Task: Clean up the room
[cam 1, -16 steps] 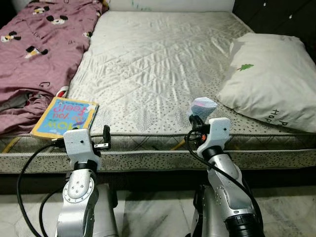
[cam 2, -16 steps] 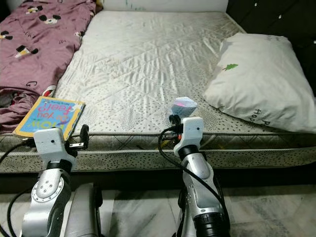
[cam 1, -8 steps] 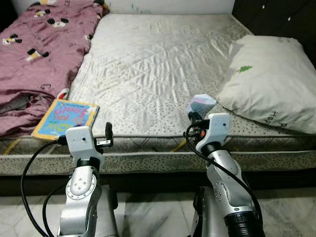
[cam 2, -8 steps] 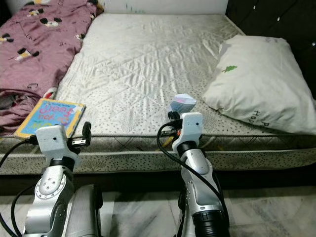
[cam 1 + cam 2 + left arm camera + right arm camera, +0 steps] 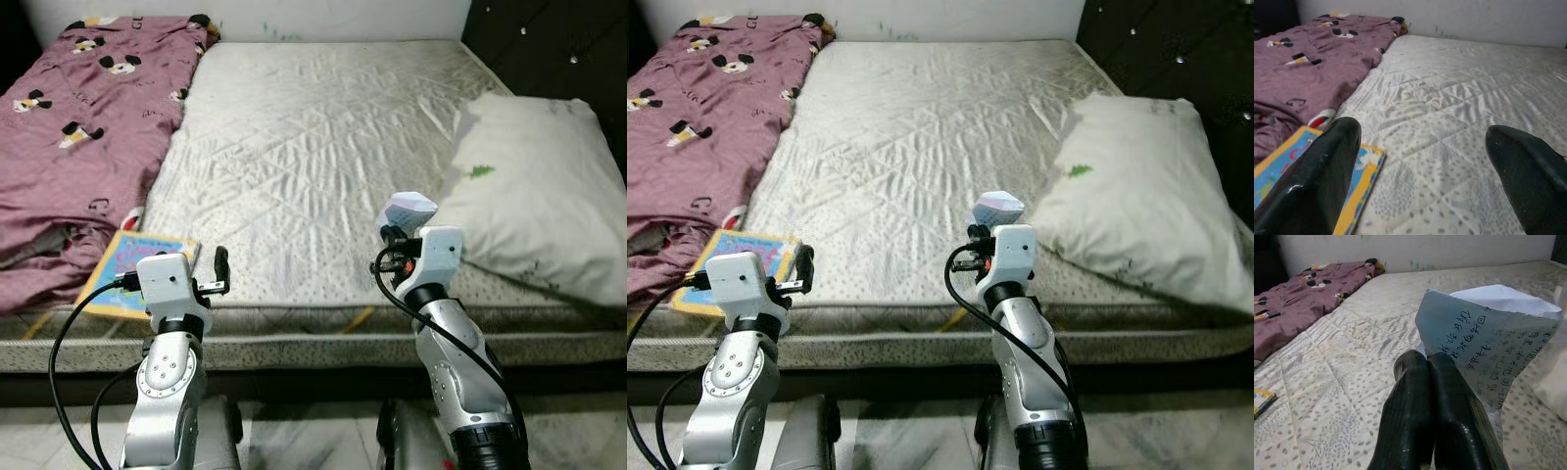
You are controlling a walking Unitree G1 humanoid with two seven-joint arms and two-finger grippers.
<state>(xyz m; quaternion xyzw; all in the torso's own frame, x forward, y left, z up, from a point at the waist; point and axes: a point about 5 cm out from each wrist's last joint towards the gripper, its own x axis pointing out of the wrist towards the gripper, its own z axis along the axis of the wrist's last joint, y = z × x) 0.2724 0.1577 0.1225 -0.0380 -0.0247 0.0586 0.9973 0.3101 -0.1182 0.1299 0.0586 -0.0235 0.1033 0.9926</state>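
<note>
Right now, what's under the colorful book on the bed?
The book lies on the mattress near its front edge, its far corner against the purple blanket. Whatever may be beneath the book is covered.

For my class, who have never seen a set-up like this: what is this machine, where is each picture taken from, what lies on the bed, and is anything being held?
This is a humanoid robot standing at the foot of a bed. The two wide pictures come from the two eyes of a camera on its head, looking down past its silver arms. The two close pictures come from cameras on its wrists, each looking along that arm's two black fingers.

On the bare mattress lie a white pillow on the robot's right, a purple blanket with cartoon prints on its left, and a colourful book near the front edge beside the blanket.

The right pincer is shut on a piece of paper printed with characters, held up above the mattress. The left pincer is open and holds nothing; it points over the mattress, with the book just beside one finger.
</note>
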